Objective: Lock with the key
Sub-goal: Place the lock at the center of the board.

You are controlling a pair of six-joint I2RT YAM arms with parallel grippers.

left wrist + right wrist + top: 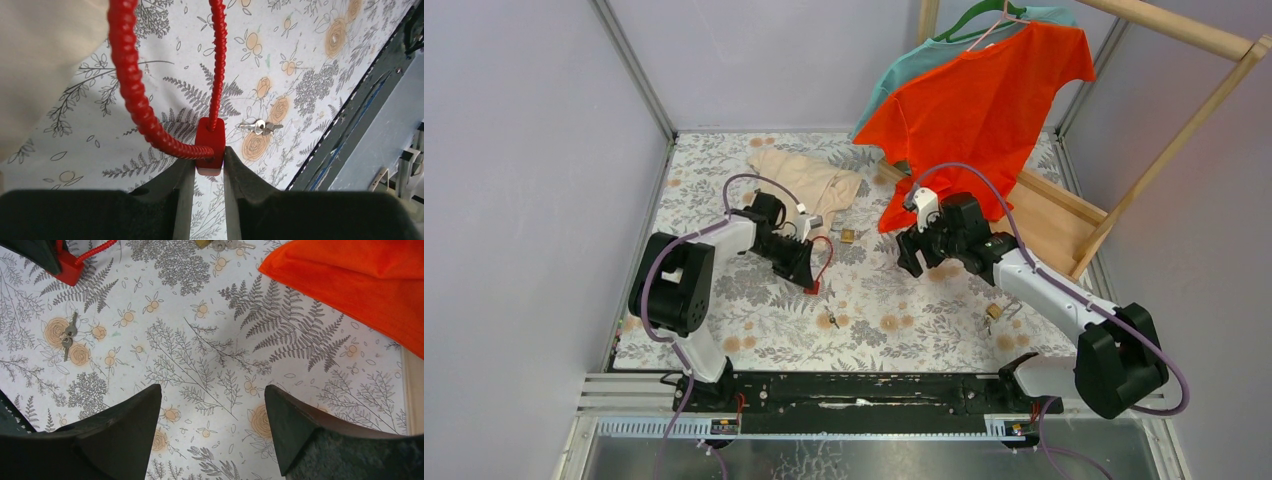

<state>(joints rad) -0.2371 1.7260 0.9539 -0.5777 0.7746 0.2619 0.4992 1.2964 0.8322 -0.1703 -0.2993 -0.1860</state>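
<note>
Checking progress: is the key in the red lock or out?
Out. The keys lie on the table, apart from the red lock the left gripper holds.

The red lock [210,145] looks like smooth plastic, and its cable [131,85] has a ribbed, slightly glossy plastic cover. The keys [260,127] are shiny metal, and the printed table cover [210,340] is matt and smooth. The orange shirt [360,275] is matt cloth with a fine weave.
</note>
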